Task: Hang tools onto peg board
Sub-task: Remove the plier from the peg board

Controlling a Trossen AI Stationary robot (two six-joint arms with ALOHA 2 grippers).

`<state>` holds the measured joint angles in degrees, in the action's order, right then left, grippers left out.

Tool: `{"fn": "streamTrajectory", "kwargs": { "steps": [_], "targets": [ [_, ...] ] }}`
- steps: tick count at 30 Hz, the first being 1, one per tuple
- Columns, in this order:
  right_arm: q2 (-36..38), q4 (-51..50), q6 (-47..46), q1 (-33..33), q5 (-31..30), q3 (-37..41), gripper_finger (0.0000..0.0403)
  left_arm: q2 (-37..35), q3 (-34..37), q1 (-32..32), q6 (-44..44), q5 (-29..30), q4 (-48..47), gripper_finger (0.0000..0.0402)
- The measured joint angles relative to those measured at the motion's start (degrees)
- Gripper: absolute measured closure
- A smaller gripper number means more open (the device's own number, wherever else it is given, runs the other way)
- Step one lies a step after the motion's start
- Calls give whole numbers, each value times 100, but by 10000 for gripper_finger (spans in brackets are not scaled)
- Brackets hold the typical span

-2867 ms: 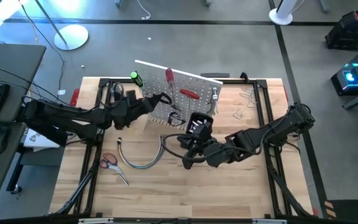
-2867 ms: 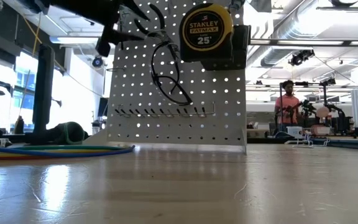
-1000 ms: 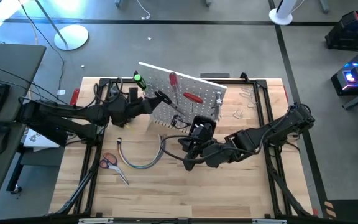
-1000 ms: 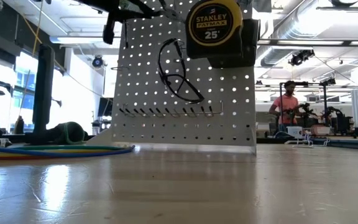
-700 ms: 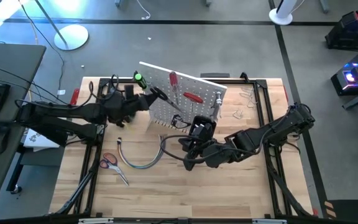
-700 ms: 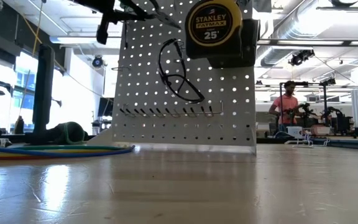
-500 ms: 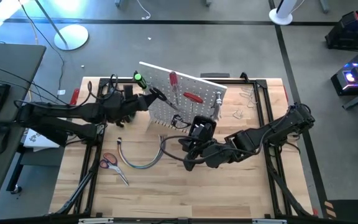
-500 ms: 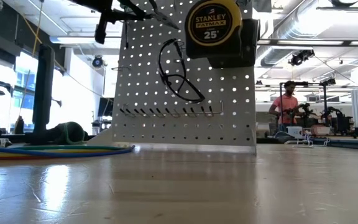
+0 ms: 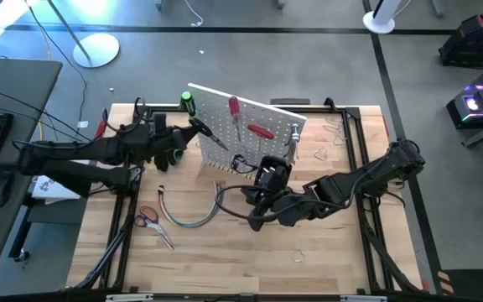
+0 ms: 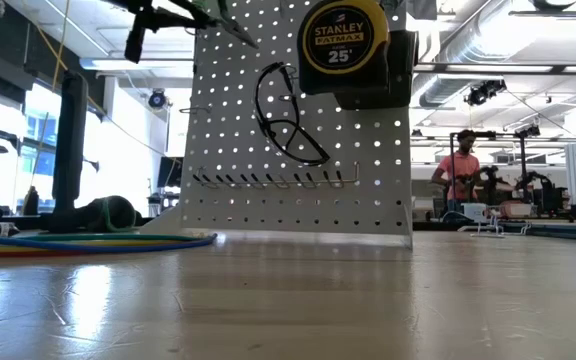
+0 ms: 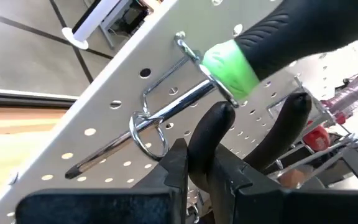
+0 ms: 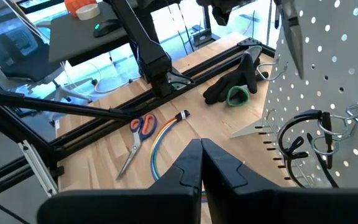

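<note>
The white peg board [image 9: 250,126] stands upright at the table's far middle. On it hang a green-collared screwdriver [image 11: 229,68] in a ring hook, two red-handled screwdrivers [image 9: 258,130], a black looped tool [image 10: 288,115] and a yellow tape measure [image 10: 340,45] in the black bin. My left gripper [image 9: 184,140] is level, just left of the board, shut on black-handled pliers [image 9: 206,134]. My right gripper [image 9: 254,220] hovers shut and empty in front of the board. Red-handled scissors [image 9: 148,218] lie flat on the table at the near left. My left gripper has one black handle of the pliers [image 11: 207,140] between its two fingers and comes level from the table's left. The second handle [image 11: 288,124] stands beside the outer side of one finger. The pliers are lifted clear, close in front of the board's left edge.
A curved bundle of coloured cables [image 9: 191,220] lies between the scissors and my right gripper. A black glove [image 12: 235,87] lies left of the board. Metal clamps [image 9: 325,143] lie at the far right. The black metal frame [image 9: 360,151] runs round the table.
My left gripper has drawn back from the board toward the table's left edge and risen slightly, now shut on the pliers, which have come away from the board's face with it. The board and the tools hung on it have shifted slightly to the right.
</note>
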<state>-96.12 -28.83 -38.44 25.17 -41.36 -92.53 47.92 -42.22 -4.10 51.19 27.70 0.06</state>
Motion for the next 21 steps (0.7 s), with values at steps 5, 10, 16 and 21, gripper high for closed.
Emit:
{"fn": "streamTrajectory", "kwargs": {
  "steps": [5, 10, 16, 21],
  "targets": [
    [163, -36, 147, 71, 143, 0, 402, -186, 2, 22, -28, -282, -21, 375],
    [452, -422, 119, 246, 116, -4, 402, -441, 2, 183, -35, -590, -37, 375],
    [598, -522, -10, 340, -166, -7, 402, -727, 2, 413, -37, -798, -286, 375],
    [586, -675, -75, 334, -41, -4, 402, -739, 4, 778, 85, -1517, -645, 375]
  ]
}}
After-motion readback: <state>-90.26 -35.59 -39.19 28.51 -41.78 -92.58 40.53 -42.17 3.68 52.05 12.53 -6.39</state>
